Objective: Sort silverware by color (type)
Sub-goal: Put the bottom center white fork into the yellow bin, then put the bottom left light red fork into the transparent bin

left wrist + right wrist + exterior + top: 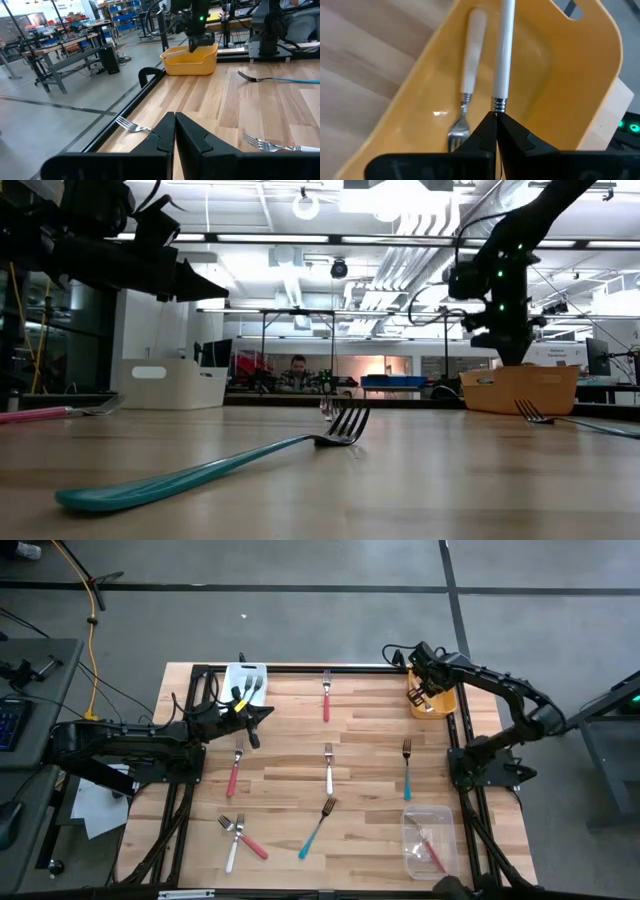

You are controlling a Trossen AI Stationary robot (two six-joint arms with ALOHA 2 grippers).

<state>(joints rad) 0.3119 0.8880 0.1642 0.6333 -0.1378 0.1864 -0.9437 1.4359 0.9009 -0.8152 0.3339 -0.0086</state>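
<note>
My right gripper (428, 690) hangs over the orange bin (442, 706) at the table's far right, shut on a white-handled fork (504, 50). A second white-handled fork (470, 60) lies on the bin's floor (420, 105). My left gripper (262, 714) waits shut and level beside the white bin (245, 673), touching nothing. Loose forks lie flat on the wood: red ones (326, 700) (233, 776), a white one (328, 770), teal ones (407, 776) (317, 830), and a white and red pair (240, 840) crossed near the front left. My right gripper pinches the fork's metal neck (498, 106), just below the white handle, between its two fingertips. The fingers slant steeply down from above and lie along the fork. The handle sticks out past the fingertips into the bin; its free end is out of frame and the tines are hidden.
A clear bin (430, 840) with a red fork stands at the front right. The white bin holds several forks. A black frame rail (330, 668) runs along the table's far edge. People and workbenches show in the room beyond.
</note>
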